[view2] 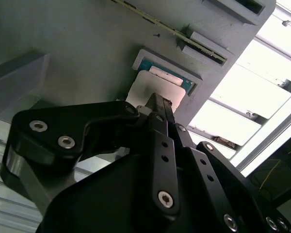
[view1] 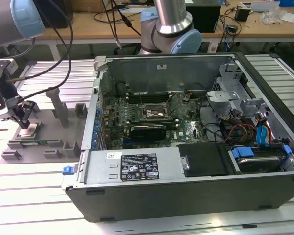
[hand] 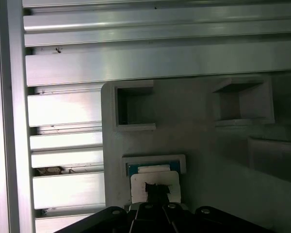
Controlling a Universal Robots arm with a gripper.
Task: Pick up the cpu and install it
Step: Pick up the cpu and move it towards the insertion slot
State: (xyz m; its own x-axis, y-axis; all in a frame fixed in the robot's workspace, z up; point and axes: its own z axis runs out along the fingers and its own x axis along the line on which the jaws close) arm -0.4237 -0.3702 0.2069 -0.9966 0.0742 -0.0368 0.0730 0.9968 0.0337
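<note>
step: lift cpu [view2: 153, 87] from its pocket in the grey tray [view1: 54, 139] | gripper [view2: 157, 106]: looks clenched on the cpu's near edge | care: raise straight, keep it level, clear the pocket rim

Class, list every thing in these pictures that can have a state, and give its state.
computer case: open, side cover off, insides showing.
cpu: at the grey tray, outside the case.
gripper: down at the cpu.
</note>
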